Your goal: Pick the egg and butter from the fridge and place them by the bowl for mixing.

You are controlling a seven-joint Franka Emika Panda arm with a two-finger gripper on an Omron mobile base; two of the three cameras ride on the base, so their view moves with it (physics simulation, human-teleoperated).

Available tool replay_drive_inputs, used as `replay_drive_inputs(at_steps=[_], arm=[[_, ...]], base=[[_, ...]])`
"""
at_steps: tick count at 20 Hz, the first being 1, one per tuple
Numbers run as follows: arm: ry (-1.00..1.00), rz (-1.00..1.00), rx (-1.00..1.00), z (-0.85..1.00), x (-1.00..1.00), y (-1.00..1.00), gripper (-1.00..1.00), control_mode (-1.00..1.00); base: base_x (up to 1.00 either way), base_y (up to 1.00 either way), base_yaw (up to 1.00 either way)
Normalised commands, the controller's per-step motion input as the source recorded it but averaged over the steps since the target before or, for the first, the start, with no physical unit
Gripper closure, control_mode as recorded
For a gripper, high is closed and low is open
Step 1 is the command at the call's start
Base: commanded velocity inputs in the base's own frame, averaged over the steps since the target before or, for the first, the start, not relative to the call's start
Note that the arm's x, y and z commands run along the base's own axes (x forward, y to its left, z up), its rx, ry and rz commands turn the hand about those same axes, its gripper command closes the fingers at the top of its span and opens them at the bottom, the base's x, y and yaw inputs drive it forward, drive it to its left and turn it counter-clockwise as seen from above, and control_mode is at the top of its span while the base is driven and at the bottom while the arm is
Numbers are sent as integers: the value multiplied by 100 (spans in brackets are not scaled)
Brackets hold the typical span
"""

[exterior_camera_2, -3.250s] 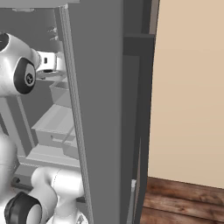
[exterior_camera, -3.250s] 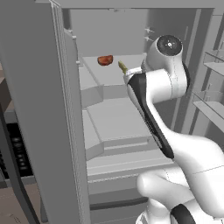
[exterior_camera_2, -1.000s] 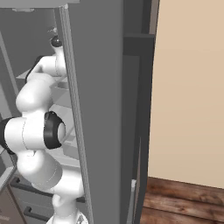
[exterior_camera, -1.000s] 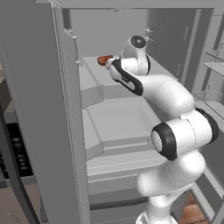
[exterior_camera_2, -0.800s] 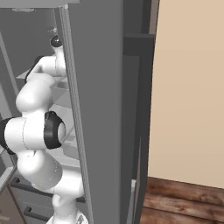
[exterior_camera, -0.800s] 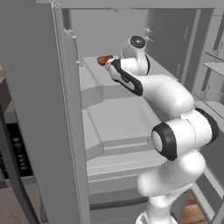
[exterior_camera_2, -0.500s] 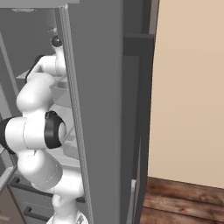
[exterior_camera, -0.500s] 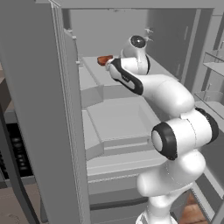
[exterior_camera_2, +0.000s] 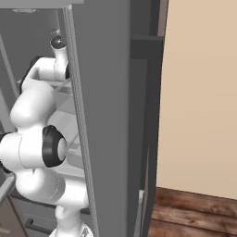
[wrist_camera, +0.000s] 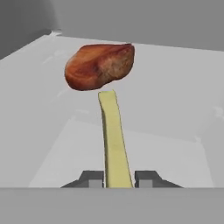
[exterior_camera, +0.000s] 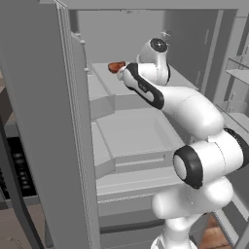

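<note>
Deep inside the fridge (exterior_camera: 58,126), the gripper (wrist_camera: 118,179) has just clamped onto the near end of the butter (wrist_camera: 114,140), its two dark fingertips (wrist_camera: 92,178) pressed against either side of the yellow-green stick. A second ago the jaws stood wide; now they are narrow and holding. The butter runs away from the gripper along the pale grey upper shelf (wrist_camera: 175,105), and its far tip ends just short of, or under, the red-orange lump (wrist_camera: 99,65) lying beyond it; whether the two touch cannot be told from here.

From the left of the base, the white arm (exterior_camera: 194,112) reaches up from the lower right to that same shelf, the lump (exterior_camera: 115,66) showing just past the wrist. From the right, the open fridge door (exterior_camera_2: 106,115) hides only the gripper end of the arm.

The grasp appears made, so the first item looks secured; lifting it clear without nudging the lump seems the next concern. The egg is not visible near the butter.
</note>
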Motion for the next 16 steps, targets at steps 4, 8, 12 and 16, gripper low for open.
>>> replay_drive_inputs(at_steps=[4, 8, 12, 16], arm=[[0, 0, 1, 9, -65, 7, 100, -100], [-1, 0, 0, 12, -85, 0, 100, -100], [-1, 0, 1, 4, -88, -2, 100, -100], [0, -8, 0, 0, -84, 0, 100, -100]], base=[[0, 0, 0], [0, 0, 0], [0, 0, 0], [0, 0, 0]])
